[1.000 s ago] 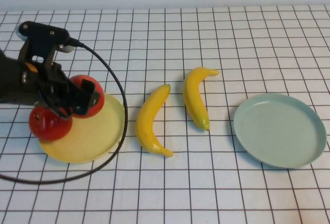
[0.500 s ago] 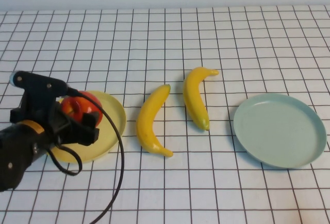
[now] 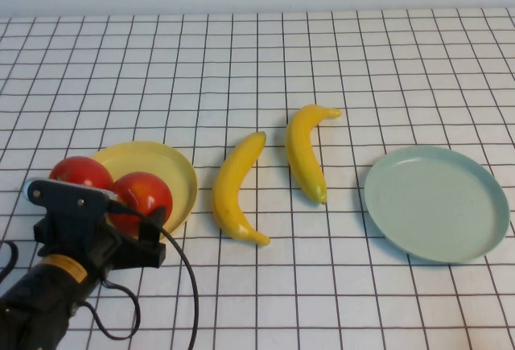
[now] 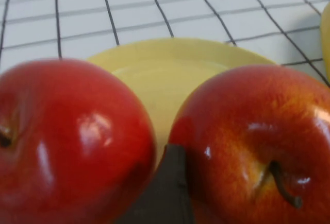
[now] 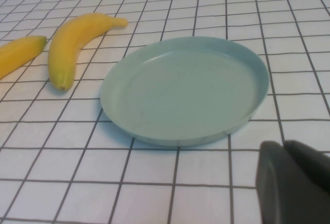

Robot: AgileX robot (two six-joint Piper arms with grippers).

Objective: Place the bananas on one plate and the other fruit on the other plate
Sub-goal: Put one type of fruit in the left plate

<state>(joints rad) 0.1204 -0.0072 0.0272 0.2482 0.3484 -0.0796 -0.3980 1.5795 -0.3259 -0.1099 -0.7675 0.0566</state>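
Two glossy red apples (image 3: 142, 195) (image 3: 79, 173) with short brown stems sit close together on the shallow, raised-rim pale yellow plate (image 3: 173, 165), at 9 o'clock on the gridded white tabletop (image 3: 322, 60). The black left gripper (image 3: 100, 237), at 7 o'clock just beside them, has its jaws spread wide and empty, hiding their near sides. Two smooth curved yellow bananas (image 3: 233, 193) (image 3: 306, 153) lie centrally, apart. The pale blue-green plate (image 3: 438, 205) rests at 3 o'clock. The right gripper (image 5: 291, 183), closed on nothing, is cut off by the frame edge.

Two apples (image 3: 113, 189) crowd the yellow plate (image 3: 173, 169); the blue-green plate (image 3: 437, 202) lies open, bananas (image 3: 269, 175) between.
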